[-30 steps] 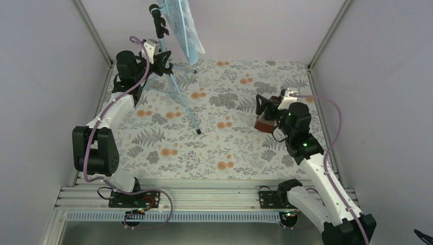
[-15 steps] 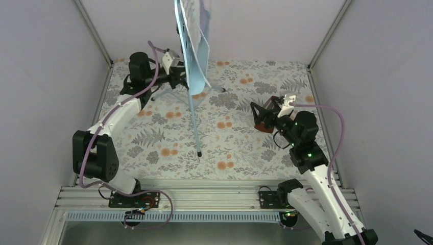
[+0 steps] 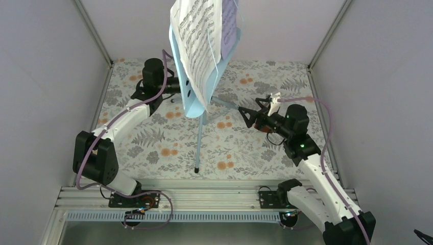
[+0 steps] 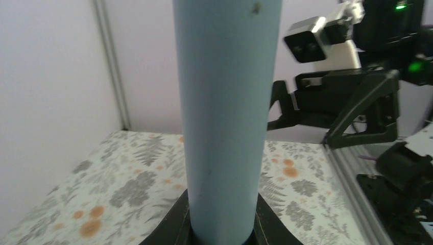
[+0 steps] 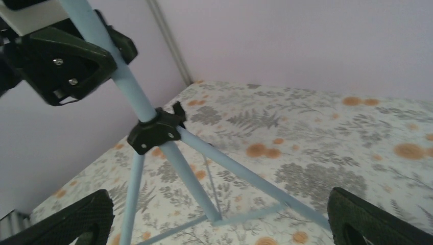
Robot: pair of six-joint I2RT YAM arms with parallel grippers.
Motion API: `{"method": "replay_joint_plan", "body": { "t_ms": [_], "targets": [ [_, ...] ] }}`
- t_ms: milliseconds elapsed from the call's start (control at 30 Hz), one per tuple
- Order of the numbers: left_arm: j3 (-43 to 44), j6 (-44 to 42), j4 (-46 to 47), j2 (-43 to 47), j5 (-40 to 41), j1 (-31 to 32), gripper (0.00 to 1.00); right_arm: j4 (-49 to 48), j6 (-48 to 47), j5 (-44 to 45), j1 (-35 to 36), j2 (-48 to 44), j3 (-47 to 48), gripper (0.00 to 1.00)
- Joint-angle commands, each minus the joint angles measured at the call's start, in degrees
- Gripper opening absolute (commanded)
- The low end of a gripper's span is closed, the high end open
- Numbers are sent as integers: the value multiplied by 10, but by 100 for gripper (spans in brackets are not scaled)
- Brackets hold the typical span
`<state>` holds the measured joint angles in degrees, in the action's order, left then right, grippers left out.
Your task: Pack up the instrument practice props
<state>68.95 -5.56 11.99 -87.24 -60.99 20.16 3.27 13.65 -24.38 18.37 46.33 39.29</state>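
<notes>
Looking down from the top view, the stand (image 3: pixel 199 135) is found around the middle of the table (image 3: pixel 153 143). Its plate (image 3: pixel 190 99) is tipped up toward the camera and the sheets (image 3: pixel 196 35) are laid against it. A lilac page (image 3: pixel 230 23) is tucked in on the right side. One long leg (image 3: pixel 197 153) is stretched toward the near edge, with its foot down on the table. Whether the other feet are on the table can't really be told from here.

The left arm (image 3: pixel 125 112) is stretched in from the left, and the left jaws are clamped on the pole (image 4: pixel 227 102). In the left wrist view the blue tube is seen squeezed between the black fingers (image 4: pixel 171 232) at the bottom. From above, that grip is hidden behind the plate.

The right jaws are spread wide apart with nothing between them. They're held just to the right of the stand and aimed at it. In the right wrist view the black hub (image 5: pixel 154 131) and the spread legs (image 5: pixel 240 173) are framed between the two pads (image 5: pixel 69 219), with nothing touched. A brown bit (image 3: pixel 262 128) is glimpsed under the right wrist, too hidden to be named.
</notes>
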Motion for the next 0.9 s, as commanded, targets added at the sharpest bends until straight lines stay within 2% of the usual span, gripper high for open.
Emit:
{"method": "replay_joint_plan", "body": {
  "t_ms": [0, 267, 400, 433, 500, 567, 667, 867],
  "targets": [
    [-24, 85, 74, 15, -105, 40, 2, -64, 1, -68, 26, 25, 11, 98],
    [-12, 79, 56, -8, -130, 72, 2, -245, -1, -88, 102, 69, 24, 92],
    [-5, 68, 30, -21, -131, 73, 3, -318, -5, -99, 118, 105, 50, 81],
    [-5, 70, 28, -23, -128, 73, 3, -333, -10, -97, 123, 117, 57, 80],
    [-5, 75, 29, -24, -117, 73, 12, -367, -23, -91, 133, 140, 65, 78],
    [-12, 83, 37, -20, -101, 73, 15, -394, -31, -85, 140, 167, 76, 76],
    [-20, 90, 51, -16, -98, 72, 15, -426, -43, -74, 148, 202, 93, 70],
    [-17, 85, 43, -16, -103, 73, 15, -467, -51, -50, 161, 274, 135, 65]
  ]
}}
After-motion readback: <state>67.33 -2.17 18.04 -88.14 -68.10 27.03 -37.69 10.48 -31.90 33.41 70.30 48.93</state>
